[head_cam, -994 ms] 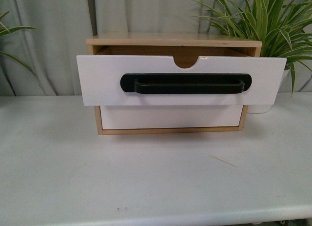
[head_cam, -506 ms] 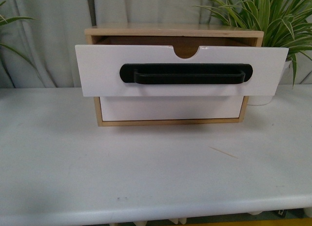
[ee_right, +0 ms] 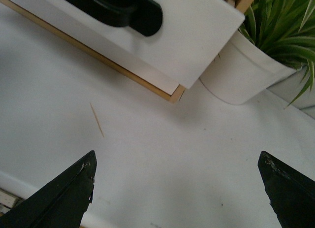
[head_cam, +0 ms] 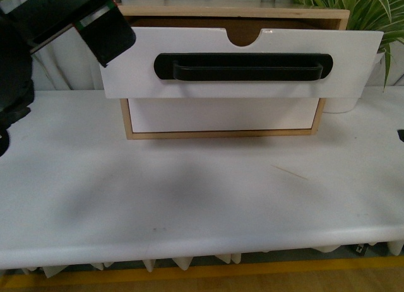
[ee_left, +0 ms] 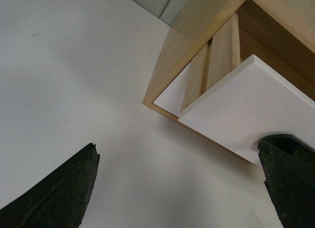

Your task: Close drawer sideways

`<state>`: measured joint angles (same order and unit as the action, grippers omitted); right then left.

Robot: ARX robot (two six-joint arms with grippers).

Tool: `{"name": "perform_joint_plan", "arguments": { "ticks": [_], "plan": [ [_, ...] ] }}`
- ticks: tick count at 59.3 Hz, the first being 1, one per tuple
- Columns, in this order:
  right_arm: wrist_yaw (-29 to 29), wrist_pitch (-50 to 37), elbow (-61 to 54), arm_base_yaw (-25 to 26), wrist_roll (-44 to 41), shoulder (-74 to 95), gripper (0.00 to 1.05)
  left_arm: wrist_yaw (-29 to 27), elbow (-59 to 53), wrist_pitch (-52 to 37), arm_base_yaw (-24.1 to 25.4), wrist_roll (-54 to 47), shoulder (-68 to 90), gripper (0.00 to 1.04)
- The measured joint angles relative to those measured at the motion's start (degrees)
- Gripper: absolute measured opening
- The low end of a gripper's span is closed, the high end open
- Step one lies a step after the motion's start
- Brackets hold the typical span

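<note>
The drawer [head_cam: 243, 65] has a wide white front, a long black bar handle [head_cam: 243, 67] and a semicircular notch in its top edge. It stands pulled out of the light-wood cabinet [head_cam: 233, 13]. My left arm [head_cam: 60, 14] reaches in at the upper left, by the drawer's left end. My left gripper [ee_left: 177, 188] is open and empty above the table, close to the drawer's left corner [ee_left: 246, 102]. My right gripper [ee_right: 177, 188] is open and empty over the table, short of the drawer's right end [ee_right: 197, 31].
A plain white drawer front [head_cam: 221, 114] without a handle sits shut below. A white pot [ee_right: 241, 73] with a green plant stands right of the cabinet. A thin wooden sliver [head_cam: 289, 172] lies on the white table [head_cam: 189, 204].
My left arm has come into the front view at the upper left. The cabinet sits higher in the view and the table's front edge now shows. The drawer stays pulled out.
</note>
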<state>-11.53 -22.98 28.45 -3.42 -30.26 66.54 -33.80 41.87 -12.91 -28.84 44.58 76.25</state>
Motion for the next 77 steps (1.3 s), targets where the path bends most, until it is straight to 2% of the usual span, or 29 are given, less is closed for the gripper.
{"name": "perform_joint_plan", "arguments": {
  "ticks": [42, 77],
  "plan": [
    [0.39, -1.66, 19.45, -4.20, -2.19, 22.16, 0.96, 6.47, 11.37, -2.21, 2.54, -2.60, 13.66, 0.99],
    [-0.57, 0.50, 34.18, -5.40, -3.19, 35.23, 0.96, 10.27, 27.63, -0.87, 5.84, -3.32, 27.34, 0.99]
  ]
}}
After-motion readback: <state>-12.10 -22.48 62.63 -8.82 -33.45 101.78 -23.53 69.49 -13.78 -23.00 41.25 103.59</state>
